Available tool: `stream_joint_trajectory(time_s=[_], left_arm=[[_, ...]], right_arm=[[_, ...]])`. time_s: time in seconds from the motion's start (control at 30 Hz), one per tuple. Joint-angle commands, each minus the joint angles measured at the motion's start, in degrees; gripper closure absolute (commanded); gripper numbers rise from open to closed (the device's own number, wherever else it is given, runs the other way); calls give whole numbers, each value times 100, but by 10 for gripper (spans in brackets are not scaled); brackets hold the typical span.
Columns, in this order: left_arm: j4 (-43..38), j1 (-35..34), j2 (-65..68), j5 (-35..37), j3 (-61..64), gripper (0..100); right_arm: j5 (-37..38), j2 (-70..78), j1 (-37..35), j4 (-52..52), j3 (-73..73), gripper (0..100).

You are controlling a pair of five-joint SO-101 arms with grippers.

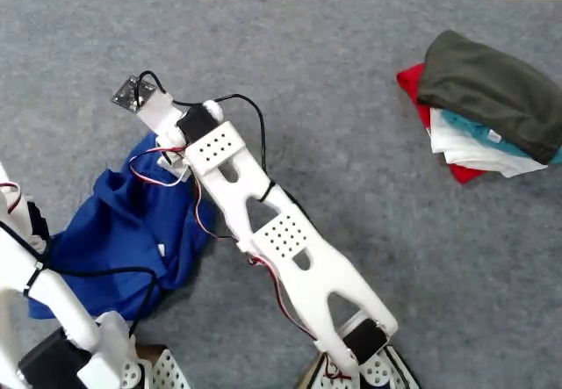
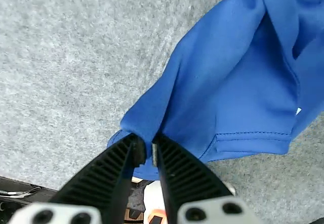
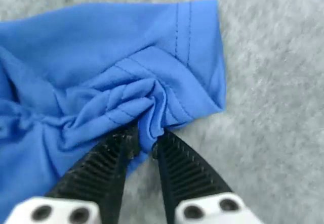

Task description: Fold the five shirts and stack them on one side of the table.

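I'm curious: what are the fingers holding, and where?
The blue shirt: left fingers pinch a fold at its edge, right fingers pinch bunched cloth near a hem.

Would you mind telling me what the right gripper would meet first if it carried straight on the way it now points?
The blue shirt: the right gripper is shut on a bunched fold of it, so more of that fabric comes first, and probably the grey table covering right beneath, though depth is hard to judge.

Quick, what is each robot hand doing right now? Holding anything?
Left gripper: closed, pinching an edge of the blue shirt.
Right gripper: closed, pinching a bunched fold of the same blue shirt.
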Motion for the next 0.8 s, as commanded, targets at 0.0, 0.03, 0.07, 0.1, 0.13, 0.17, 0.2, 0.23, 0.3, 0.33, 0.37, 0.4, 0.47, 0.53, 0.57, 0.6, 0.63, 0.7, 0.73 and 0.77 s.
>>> stream_joint_trajectory(time_s=[0.0,0.03,0.07,0.1,0.13,0.17,0.2,0.23,0.3,0.33,0.37,0.4,0.47,0.53,0.57,0.6,0.63,0.7,0.73,0.77], left_arm=[[-281,-62,-136,-18,79,981],[-404,-70,-136,-18,141,981],[-510,-70,-136,-18,211,981],[-589,-70,-136,-18,281,981],[-659,-70,-136,-18,343,981],[-730,-70,-136,-18,413,981],[-809,-70,-136,-18,457,981],[-879,-53,-136,-18,501,981],[-1099,-26,-136,62,527,981],[-1257,-26,-127,281,536,980],[-1415,-26,-127,642,536,967],[-1565,-26,-127,1046,536,945],[-1785,-18,-127,1697,536,877],[-1952,97,-127,2163,536,805],[-1987,176,-127,2330,536,778],[-1996,281,-127,2462,545,764],[-2004,413,-127,2558,545,760],[-2004,738,-127,2655,545,760],[-2004,897,-127,2655,545,760],[-1978,1046,-127,2655,545,760]], right_arm=[[0,-585,224,677,-154,995],[0,-646,233,800,-145,995],[-9,-708,277,826,-110,995],[-35,-778,365,826,-101,995],[-35,-857,453,826,-101,995],[-44,-936,514,826,-101,995],[-44,-1024,585,826,-84,995],[-44,-1130,664,826,-31,995],[-35,-1455,822,826,242,995],[-26,-1675,919,826,488,995],[-18,-1921,1007,826,804,995],[-18,-2220,1095,826,1174,995],[-9,-2879,1244,826,2053,995],[0,-3582,1349,826,2993,995],[26,-3943,1393,818,3442,995],[123,-4303,1420,818,3899,995],[229,-4629,1455,818,4286,995],[369,-5262,1543,800,5033,995],[404,-5552,1604,791,5358,995],[448,-5815,1684,791,5657,995]])
